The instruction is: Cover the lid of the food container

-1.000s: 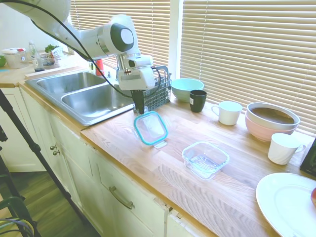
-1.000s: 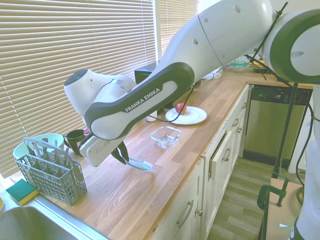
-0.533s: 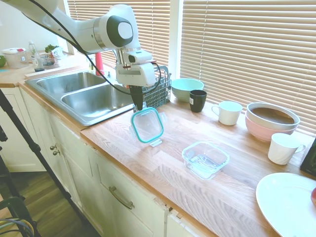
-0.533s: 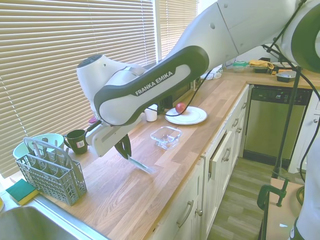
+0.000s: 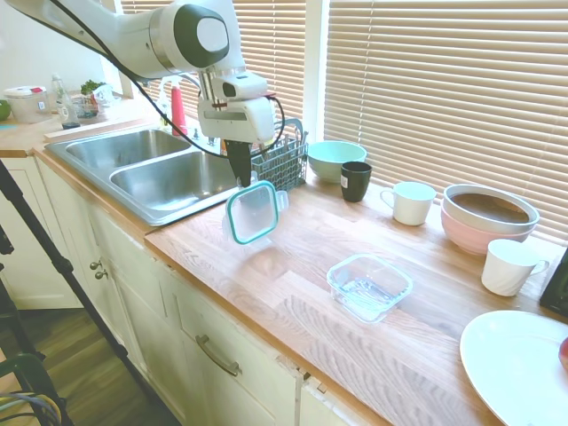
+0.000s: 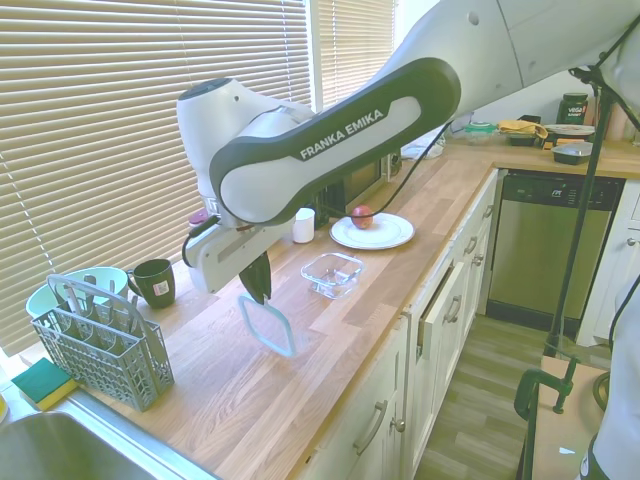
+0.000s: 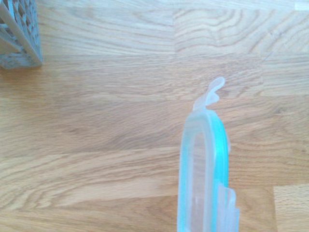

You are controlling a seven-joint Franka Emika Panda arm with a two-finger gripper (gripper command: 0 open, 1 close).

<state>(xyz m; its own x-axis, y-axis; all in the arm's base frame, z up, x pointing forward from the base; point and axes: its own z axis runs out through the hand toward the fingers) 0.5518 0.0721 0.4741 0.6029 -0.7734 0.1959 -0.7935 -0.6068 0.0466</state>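
— Where is the lid (image 5: 253, 212)?
— Pinched at its upper edge by the jaws, hanging below them clear of the worktop (image 5: 293, 266), nearly on edge, flat faces sideways.
— And the food container (image 5: 369, 286)?
— On the worktop, well apart from the jaws, open side up.

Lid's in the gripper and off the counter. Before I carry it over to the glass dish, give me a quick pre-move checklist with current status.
1. Gripper shut on the lid: ok.
2. Lid clear of the counter: ok, hanging on edge.
3. Lid level for placing: not ok, near vertical.
4. Glass dish empty and upright: ok.
5. Path to the dish free: ok, bare wood between.
6. Grip firmness: cannot tell.
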